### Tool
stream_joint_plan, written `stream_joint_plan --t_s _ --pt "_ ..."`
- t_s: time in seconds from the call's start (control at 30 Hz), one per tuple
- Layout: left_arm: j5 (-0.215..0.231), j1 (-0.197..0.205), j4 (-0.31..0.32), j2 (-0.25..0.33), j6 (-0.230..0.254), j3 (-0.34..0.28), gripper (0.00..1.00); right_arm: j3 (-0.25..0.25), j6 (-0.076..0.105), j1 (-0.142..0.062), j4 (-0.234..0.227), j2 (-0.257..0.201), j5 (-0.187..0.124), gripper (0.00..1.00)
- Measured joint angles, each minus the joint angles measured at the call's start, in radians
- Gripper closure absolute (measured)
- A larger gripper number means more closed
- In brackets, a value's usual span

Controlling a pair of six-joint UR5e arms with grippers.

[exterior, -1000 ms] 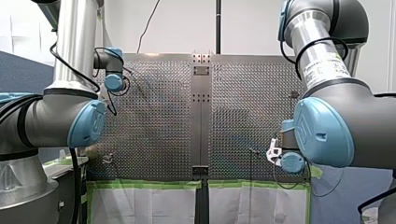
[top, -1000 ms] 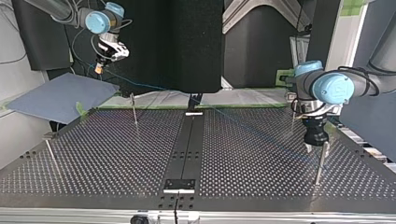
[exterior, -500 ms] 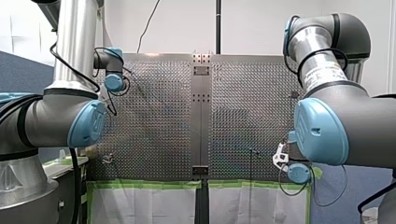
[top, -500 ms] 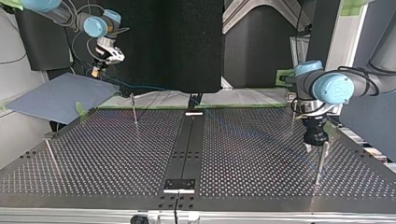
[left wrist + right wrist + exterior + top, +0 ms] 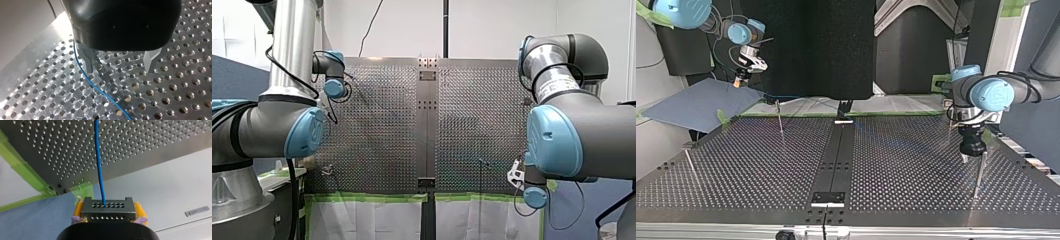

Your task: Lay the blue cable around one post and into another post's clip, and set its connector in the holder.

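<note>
Your right end effector [image 5: 108,212] clamps the connector [image 5: 108,206] beyond the desk's [image 5: 896,165] taped edge, the blue cable [image 5: 98,157] running straight from it across the desk. Your left end effector [image 5: 120,63] stands open beside the cable.

A white wall [image 5: 492,30] is standing behind the perforated table [image 5: 377,125]; a thin dark cord [image 5: 371,27] is hanging down it, and a dark pole [image 5: 445,27] is rising beside it; green tape [image 5: 367,197] is edging the table's near side above white sheeting [image 5: 362,220]; in the top view a black panel [image 5: 836,45] is closing off the far side; a blue-grey board [image 5: 696,105] is lying at the left; light is glinting off the metal.
</note>
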Motion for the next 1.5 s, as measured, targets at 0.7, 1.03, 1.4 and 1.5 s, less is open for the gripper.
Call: stream_joint_plan --t_s 0.7,1.03,1.4,1.5 --pt "0.0 -0.004 -0.002 0.0 0.0 0.0 0.0 0.0 0.017 -0.061 -0.083 0.176 0.004 1.0" --pt "0.0 -0.004 -0.002 0.0 0.0 0.0 0.0 0.0 0.032 -0.109 -0.142 0.262 0.002 1.0" --pt "0.0 -0.004 0.0 0.0 0.0 0.0 0.0 0.004 -0.038 -0.116 -0.168 0.358 -0.056 1.0" --pt "0.0 -0.004 -0.001 0.0 0.0 0.0 0.0 0.017 -0.063 -0.113 -0.166 0.375 -0.082 1.0"
